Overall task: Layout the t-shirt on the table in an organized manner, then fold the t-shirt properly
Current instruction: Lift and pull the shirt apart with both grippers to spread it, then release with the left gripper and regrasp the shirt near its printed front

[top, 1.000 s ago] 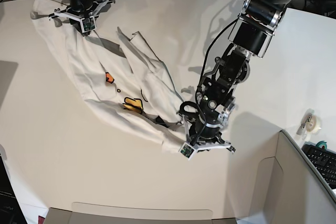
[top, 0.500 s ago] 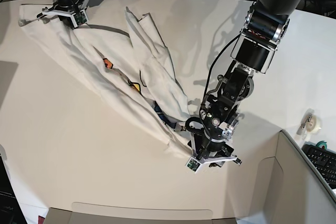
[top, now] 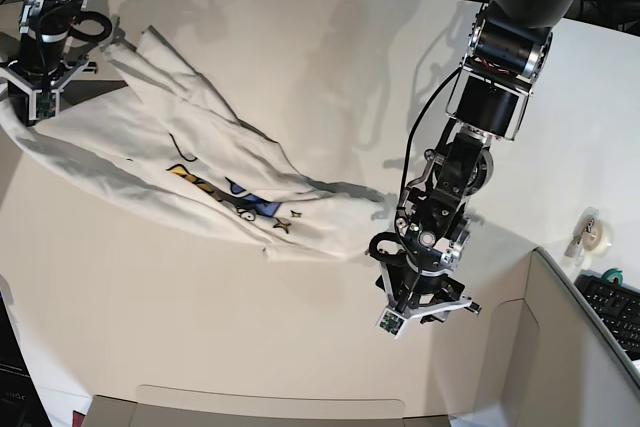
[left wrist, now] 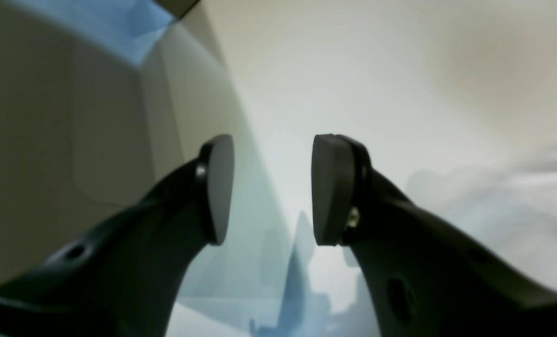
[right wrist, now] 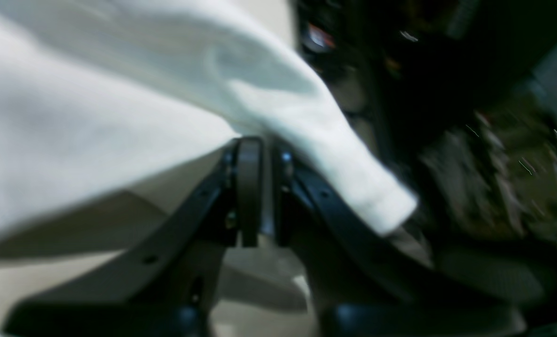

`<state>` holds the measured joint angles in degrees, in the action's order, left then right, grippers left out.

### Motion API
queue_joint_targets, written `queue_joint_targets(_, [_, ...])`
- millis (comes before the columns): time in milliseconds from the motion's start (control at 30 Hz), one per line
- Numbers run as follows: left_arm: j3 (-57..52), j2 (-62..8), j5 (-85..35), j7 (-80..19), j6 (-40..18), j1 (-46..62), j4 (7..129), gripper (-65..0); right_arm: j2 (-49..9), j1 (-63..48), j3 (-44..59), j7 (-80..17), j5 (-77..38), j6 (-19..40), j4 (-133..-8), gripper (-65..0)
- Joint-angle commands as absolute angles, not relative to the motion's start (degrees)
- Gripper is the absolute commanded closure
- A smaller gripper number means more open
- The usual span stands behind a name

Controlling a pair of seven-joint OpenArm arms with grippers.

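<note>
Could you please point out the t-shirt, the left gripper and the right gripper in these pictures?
t-shirt [top: 215, 172]: base view, on the printed front.
left gripper [left wrist: 269, 192]: left wrist view, midway between the open fingertips.
right gripper [right wrist: 259, 187]: right wrist view, between the nearly closed fingertips under the cloth.

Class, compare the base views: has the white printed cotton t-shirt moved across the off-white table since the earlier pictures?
Yes. The white printed cotton t-shirt has slid toward the table's left edge, away from the grey-beige partition panel, and lies more spread out.

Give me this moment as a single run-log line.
left gripper: open, empty, off the cloth | right gripper: pinching t-shirt edge at far corner | t-shirt: bunched diagonally on table, print partly showing
</note>
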<state>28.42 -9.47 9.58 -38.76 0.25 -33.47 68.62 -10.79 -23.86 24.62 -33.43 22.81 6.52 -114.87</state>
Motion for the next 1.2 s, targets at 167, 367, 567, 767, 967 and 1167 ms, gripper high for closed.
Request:
queue_joint_targets(167, [28.26, -9.19, 9.89, -38.20, 0.48, -34.24, 71.43, -26.3, -10.86, -21.76, 20.44, -34.95, 28.62, 5.93, -116.09, -8.3])
queue_joint_targets(367, [28.09, -9.19, 9.71, -42.77, 0.22, -27.82, 82.51, -26.3, -10.42, -21.41, 14.99, -34.86, 34.33, 5.93, -116.79, -8.5])
queue_joint_targets(567, [23.87, -8.04, 9.45, -50.51, -7.96, -20.00, 94.81, -26.4, -9.45, -19.74, 8.48, -34.86, 36.70, 5.93, -117.23, -8.5])
queue_joint_targets(767, [18.86, -6.64, 9.45, -56.48, -17.19, -12.70, 102.73, -26.4, -6.64, -15.60, 3.82, -35.21, 39.52, 5.93, -116.97, -8.5])
queue_joint_targets(967, [19.38, -6.29, 9.45, -60.79, -17.63, -3.30, 110.55, -26.4, -7.52, -6.99, 2.86, -41.89, 39.52, 6.02, -114.51, -8.5])
queue_joint_targets(1167, [21.67, -6.20, 9.45, -63.25, -17.63, 3.91, 116.09, -26.3, -14.46, 1.19, 3.21, -51.47, 39.52, 14.02, -106.77, -8.4])
